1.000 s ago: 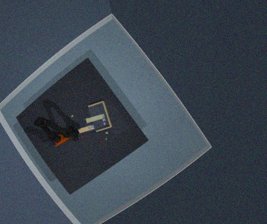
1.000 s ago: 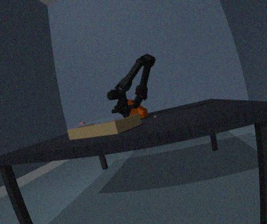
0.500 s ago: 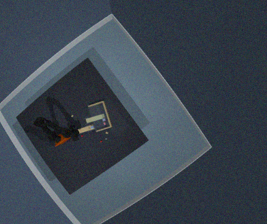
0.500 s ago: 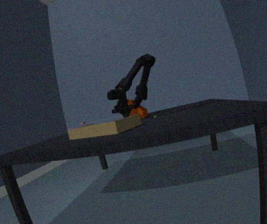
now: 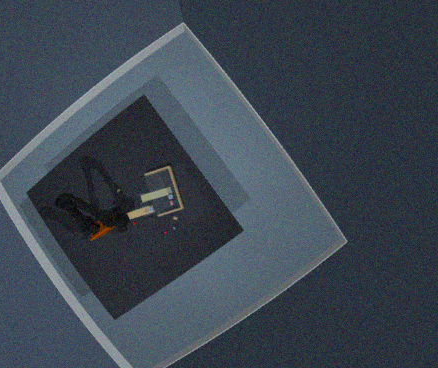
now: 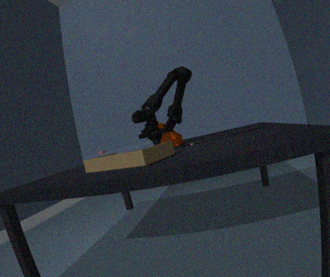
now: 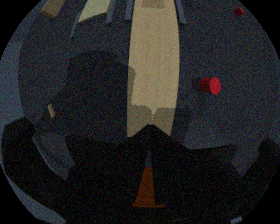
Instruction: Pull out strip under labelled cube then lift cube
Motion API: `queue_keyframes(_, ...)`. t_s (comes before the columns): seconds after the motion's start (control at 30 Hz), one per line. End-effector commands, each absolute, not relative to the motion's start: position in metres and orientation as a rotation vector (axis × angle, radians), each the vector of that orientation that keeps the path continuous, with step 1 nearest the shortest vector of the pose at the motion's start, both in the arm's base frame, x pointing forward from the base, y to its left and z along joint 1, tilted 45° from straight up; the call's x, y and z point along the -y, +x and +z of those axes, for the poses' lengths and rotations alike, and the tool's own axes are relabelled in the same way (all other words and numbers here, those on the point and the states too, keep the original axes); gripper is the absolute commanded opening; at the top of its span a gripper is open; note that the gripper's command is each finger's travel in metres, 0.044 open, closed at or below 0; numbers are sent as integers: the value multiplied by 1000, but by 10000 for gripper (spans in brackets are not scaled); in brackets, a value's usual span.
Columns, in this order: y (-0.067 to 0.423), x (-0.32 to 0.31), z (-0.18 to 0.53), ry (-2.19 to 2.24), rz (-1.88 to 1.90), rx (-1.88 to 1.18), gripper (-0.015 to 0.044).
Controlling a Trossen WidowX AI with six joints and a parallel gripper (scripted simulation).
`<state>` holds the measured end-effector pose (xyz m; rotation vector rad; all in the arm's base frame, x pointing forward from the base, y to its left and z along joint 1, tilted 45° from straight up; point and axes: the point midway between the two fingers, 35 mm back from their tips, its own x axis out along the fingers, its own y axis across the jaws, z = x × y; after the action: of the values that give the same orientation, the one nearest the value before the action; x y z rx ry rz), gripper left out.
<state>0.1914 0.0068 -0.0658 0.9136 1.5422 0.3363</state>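
Note:
A tan strip point(image 5: 139, 213) point(image 7: 156, 60) sticks out from the open side of the wooden frame, toward the arm. A small bluish cube point(image 5: 150, 209) sits at its far end; no label can be read. A paler strip point(image 5: 155, 194) point(image 7: 97, 10) lies beside it, with a light blue cube point(image 5: 170, 197) and a pink cube point(image 5: 171, 203) point(image 6: 101, 152) near its far end. My gripper point(image 5: 126, 218) point(image 6: 155, 143) point(image 7: 149, 128) is shut, fingertips together over the tan strip's near end. Nothing shows between them. The contact with the strip is hidden.
The three-sided wooden frame point(image 5: 176, 187) point(image 6: 114, 161) point(image 7: 53, 7) surrounds the paler strip. Low blue-grey rails point(image 7: 181, 11) flank the strips. A red cylinder point(image 7: 211, 85) stands right of the tan strip. A red piece point(image 5: 165, 232) and a tan piece point(image 5: 175, 218) lie outside the frame.

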Motion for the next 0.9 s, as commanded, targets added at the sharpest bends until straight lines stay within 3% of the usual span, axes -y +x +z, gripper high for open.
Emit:
queue_keyframes(0.0,196,18,-46,903,335,-1544,0)
queue_keyframes(0.17,196,18,-44,903,336,-1545,0)
queue_keyframes(0.7,255,41,-53,970,269,-1566,420)
queue_keyframes(0.87,272,49,-55,970,269,-1565,440)
